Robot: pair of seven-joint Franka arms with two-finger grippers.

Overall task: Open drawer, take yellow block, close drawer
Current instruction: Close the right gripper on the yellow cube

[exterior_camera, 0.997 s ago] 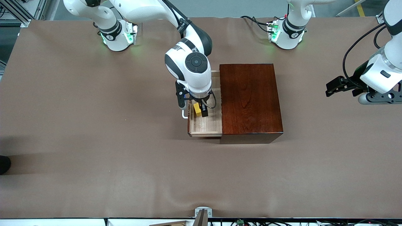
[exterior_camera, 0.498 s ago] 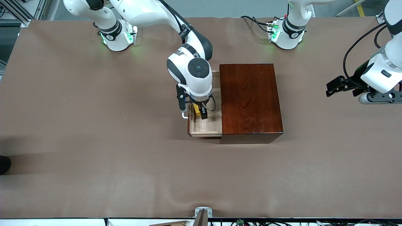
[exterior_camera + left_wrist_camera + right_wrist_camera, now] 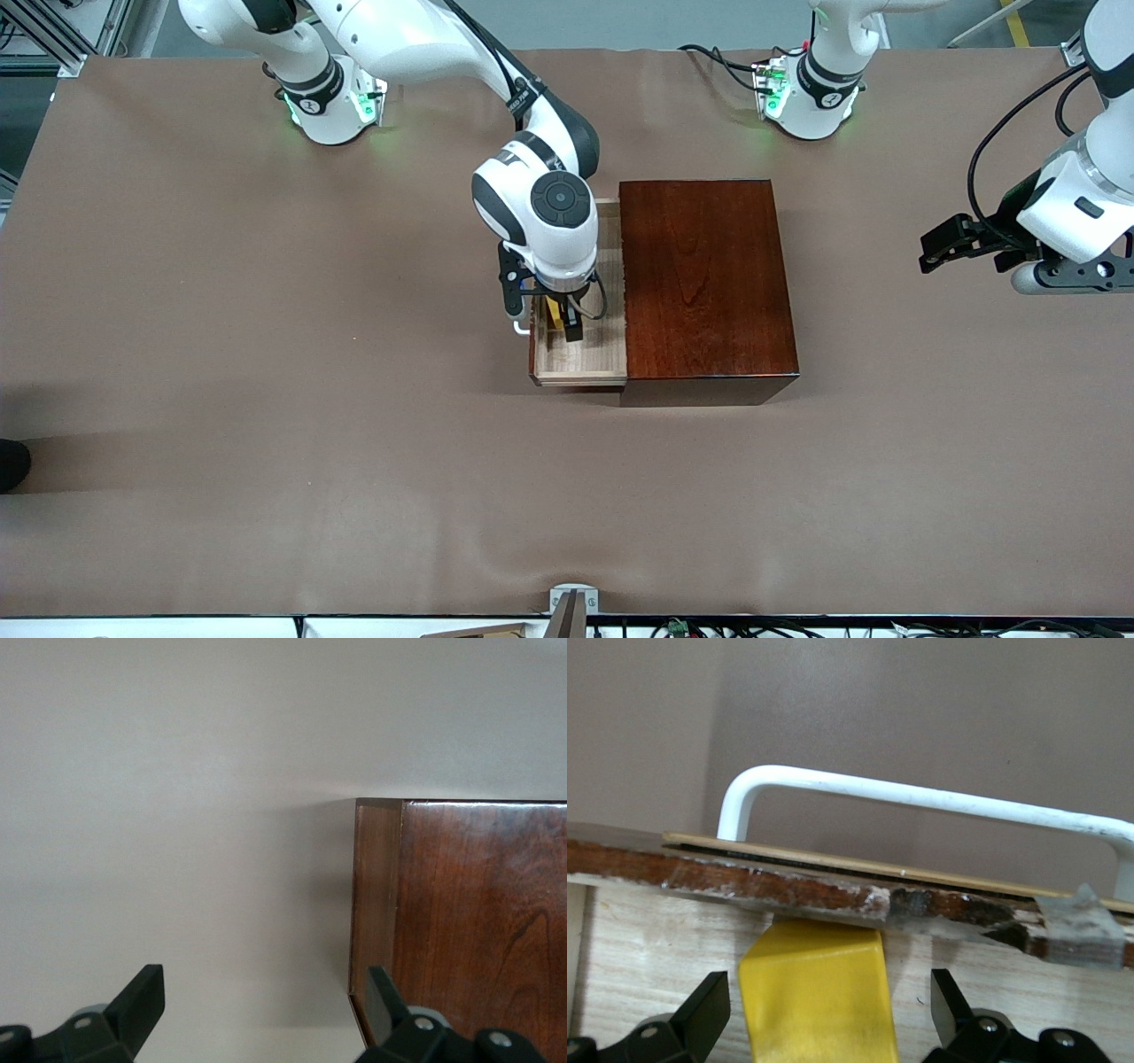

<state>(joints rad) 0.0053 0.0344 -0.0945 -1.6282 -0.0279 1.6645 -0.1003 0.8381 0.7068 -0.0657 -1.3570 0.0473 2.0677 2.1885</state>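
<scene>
My right tool (image 3: 563, 326) is down inside the open drawer (image 3: 580, 354), fingers spread wide, and the yellow block (image 3: 818, 992) sits right between them on the pale drawer floor. I cannot tell from here whether either finger touches it, so nothing is gripped. Just past the block from my tool runs the drawer's front board, worn along its edge, and outside that the white handle (image 3: 921, 797). The drawer stands pulled out of the dark wooden box (image 3: 704, 283) toward my right arm's end of the counter (image 3: 266, 354). My left tool (image 3: 261, 1019) waits in the air over bare counter toward my left arm's end, fingers apart and holding nothing, with a corner of the box before it.
</scene>
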